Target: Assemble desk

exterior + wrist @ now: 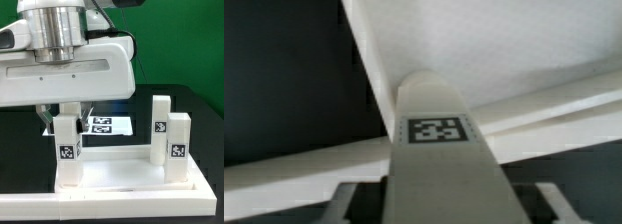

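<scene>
The desk panel (pixel 130 178) lies flat at the front, rim up. Two white tagged legs (pixel 160 125) (pixel 178 146) stand upright in its corner sockets on the exterior view's right. A third leg (pixel 66 150) stands upright at the panel's corner on the exterior view's left. My gripper (pixel 63 115) hangs right over that leg, its fingers straddling the top. In the wrist view the leg (pixel 439 130) runs down from between my fingers (pixel 352 200) to the panel (pixel 491 50). Dark gaps show on both sides of the leg, but my gripper (pixel 445 196) is closed on it. The fourth leg is partly hidden behind this one.
The marker board (pixel 105 125) lies flat on the black table behind the panel. A green wall stands at the back. The arm's broad white body (pixel 70 70) fills the upper part of the exterior view.
</scene>
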Available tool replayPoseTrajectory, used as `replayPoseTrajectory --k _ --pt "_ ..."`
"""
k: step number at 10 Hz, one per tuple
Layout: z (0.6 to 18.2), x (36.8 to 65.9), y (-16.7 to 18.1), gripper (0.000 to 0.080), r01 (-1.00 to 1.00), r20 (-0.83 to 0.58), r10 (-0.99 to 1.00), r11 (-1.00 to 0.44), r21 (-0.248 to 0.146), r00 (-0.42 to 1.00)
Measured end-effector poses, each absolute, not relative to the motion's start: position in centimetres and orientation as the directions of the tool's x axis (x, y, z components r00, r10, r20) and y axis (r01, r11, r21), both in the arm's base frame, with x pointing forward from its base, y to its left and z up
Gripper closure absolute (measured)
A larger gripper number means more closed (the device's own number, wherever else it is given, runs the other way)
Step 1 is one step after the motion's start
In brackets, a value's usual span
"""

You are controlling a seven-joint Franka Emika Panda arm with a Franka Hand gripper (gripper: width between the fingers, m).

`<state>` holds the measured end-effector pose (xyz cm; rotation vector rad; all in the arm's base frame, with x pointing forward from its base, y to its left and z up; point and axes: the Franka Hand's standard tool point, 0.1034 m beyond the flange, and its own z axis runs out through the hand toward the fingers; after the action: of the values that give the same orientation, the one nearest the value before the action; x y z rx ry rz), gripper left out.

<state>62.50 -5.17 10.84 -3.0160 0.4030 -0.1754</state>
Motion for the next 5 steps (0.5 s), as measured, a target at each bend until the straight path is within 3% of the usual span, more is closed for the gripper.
replayPoseTrajectory --k 2,5 --pt "10.74 62.74 -5.66 0.0512 -0.407 0.07 -0.419 -0.903 -0.141 0.905" --pt "10.65 63.07 -5.84 0.0512 -0.764 -0.038 -0.771 -0.622 -0.168 0.636"
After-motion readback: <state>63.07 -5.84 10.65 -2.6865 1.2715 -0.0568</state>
